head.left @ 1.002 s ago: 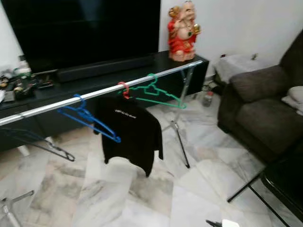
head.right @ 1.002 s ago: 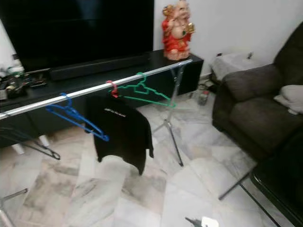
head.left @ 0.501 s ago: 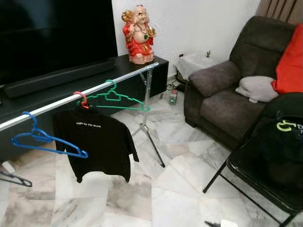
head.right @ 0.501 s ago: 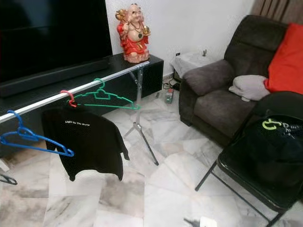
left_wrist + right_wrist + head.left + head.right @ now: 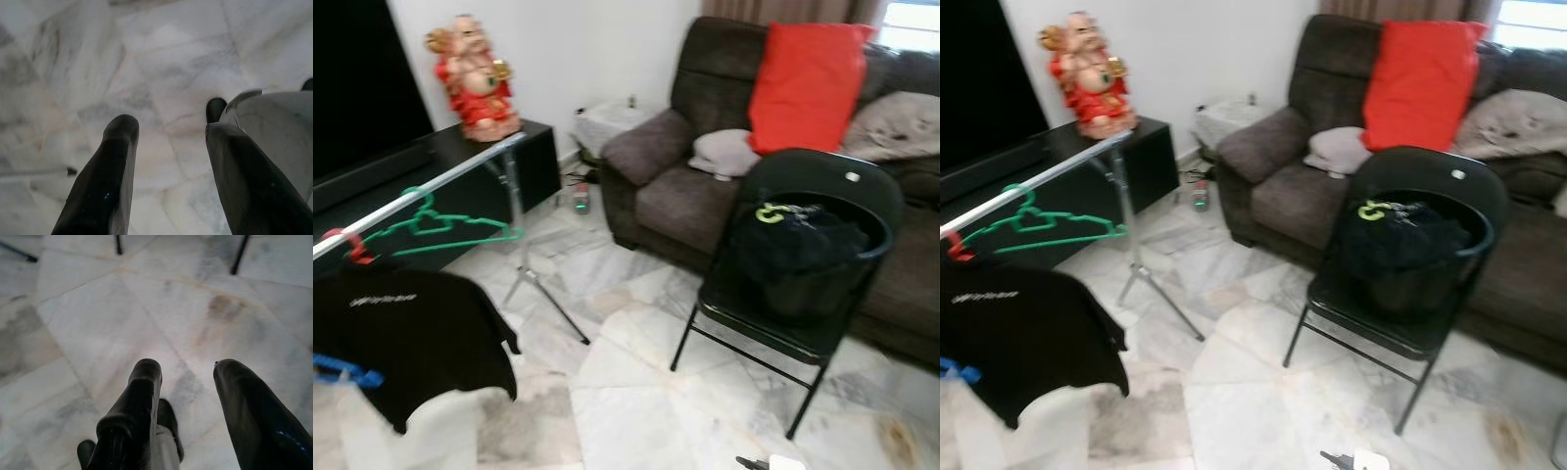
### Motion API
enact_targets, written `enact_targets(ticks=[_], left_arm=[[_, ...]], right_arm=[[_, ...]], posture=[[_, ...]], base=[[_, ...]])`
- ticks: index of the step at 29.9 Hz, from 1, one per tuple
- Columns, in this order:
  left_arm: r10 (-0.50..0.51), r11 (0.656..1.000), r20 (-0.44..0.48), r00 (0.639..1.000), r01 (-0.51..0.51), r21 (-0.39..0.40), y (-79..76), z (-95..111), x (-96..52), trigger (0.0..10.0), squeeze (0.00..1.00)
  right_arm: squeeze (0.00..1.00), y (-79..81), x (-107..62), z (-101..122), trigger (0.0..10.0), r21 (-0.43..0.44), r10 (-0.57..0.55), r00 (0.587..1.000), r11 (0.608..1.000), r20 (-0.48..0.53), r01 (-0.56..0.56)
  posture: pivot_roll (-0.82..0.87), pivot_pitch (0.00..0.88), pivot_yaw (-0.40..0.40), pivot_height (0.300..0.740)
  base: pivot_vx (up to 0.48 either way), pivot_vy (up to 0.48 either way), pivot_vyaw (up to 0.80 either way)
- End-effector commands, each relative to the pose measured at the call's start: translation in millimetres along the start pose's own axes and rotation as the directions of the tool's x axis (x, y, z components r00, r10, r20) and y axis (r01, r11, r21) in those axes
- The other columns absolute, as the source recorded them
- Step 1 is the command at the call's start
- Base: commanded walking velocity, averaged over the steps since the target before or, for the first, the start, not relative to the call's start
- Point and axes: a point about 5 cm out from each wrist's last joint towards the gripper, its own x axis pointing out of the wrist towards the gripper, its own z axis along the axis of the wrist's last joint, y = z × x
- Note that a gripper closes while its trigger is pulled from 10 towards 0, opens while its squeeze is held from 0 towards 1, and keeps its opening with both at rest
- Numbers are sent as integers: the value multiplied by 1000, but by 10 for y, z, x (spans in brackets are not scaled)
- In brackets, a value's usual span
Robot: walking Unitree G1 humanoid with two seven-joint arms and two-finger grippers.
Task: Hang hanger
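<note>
Status: early stage — no hanger is in either gripper, so the pick-up and the hanging both remain to be done.

The left gripper (image 5: pixel 166 147) hangs low over the marble floor (image 5: pixel 636 411); its two black fingers (image 5: pixel 105 171) stand apart with only floor between them. The right gripper (image 5: pixel 188 396) likewise points at the floor, fingers (image 5: pixel 134 401) spread and holding nothing.

The clothes rail (image 5: pixel 431 181) runs along the robot's left, in front of the black TV cabinet (image 5: pixel 524 147) that carries a red figurine (image 5: pixel 470 73). Already on the rail:
- a green hanger (image 5: pixel 435 230), bare;
- a red hanger (image 5: pixel 347 245) carrying a black T-shirt (image 5: pixel 406 338);
- a blue hanger (image 5: pixel 342 372), of which just a part shows at the frame's left edge.

Ahead and to the right stands a black folding chair (image 5: pixel 793 255), well apart from the rail, with dark clothing (image 5: pixel 793 245) in a black bucket on its seat. A yellow-green curved piece (image 5: pixel 769 211) lies on top of the clothing — it may be the hook of a hanger, but this cannot be confirmed. Behind the chair is a dark sofa (image 5: pixel 675 166) with a red cushion (image 5: pixel 803 83).

Judgement: the head camera faces the chair, which suggests it is the source of the next item. Remaining steps — reach the chair, grasp the item, carry it to the rail, hook it on.
</note>
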Motion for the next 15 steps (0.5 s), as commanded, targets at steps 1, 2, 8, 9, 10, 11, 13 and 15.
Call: enact_targets(ticks=[1, 2, 8, 9, 10, 11, 13, 15], left_arm=[[3, 1000, 2, 1000, -3, 19, 26, 7, -2, 10000, 0], [0, 1000, 0, 1000, 0, 23, 25, 7, -1, 10000, 0], [-3, 999, -3, 1000, 3, 37, 26, 10, 0, 10000, 0], [-2, 999, -2, 1000, 3, 36, 27, 10, 0, 10000, 0], [-2, 999, -2, 1000, 3, 36, 27, 10, 0, 10000, 0], [-2, 999, -3, 1000, 3, 36, 26, 10, 0, 10000, 0], [-3, 999, -3, 1000, 4, 38, 28, 11, 1, 10000, 0], [-4, 999, -5, 1000, 4, 41, 29, 12, 1, 10000, 0]], right_arm=[[0, 40, 4, 9, 10000, 1, 9, 1000, 1000, 0, -9], [0, 40, 4, 11, 10000, 1, 9, 1000, 1000, 1, -9], [0, 43, 5, 17, 10000, -3, 11, 1000, 1000, 3, -11], [0, 43, 5, 16, 10000, 0, 9, 1000, 1000, 3, -9], [0, 43, 5, 16, 10000, 0, 9, 1000, 1000, 3, -9], [0, 42, 5, 16, 10000, 0, 9, 1000, 1000, 3, -9], [0, 43, 6, 18, 10000, 2, 8, 1000, 1000, 3, -8], [0, 46, 6, 19, 10000, 1, 8, 1000, 1000, 4, -8]], posture=[[29, 0, 62, 740], [29, 0, 62, 740], [28, 0, 63, 740], [28, 0, 63, 740], [28, 0, 63, 740], [28, 0, 62, 740], [27, 0, 66, 740], [30, 0, 67, 740]], base=[[0, 0, -800], [0, 0, -800], [0, 0, -800], [0, 0, -800], [0, 0, -800], [0, 0, -800], [0, 0, -800], [0, 0, -800]])
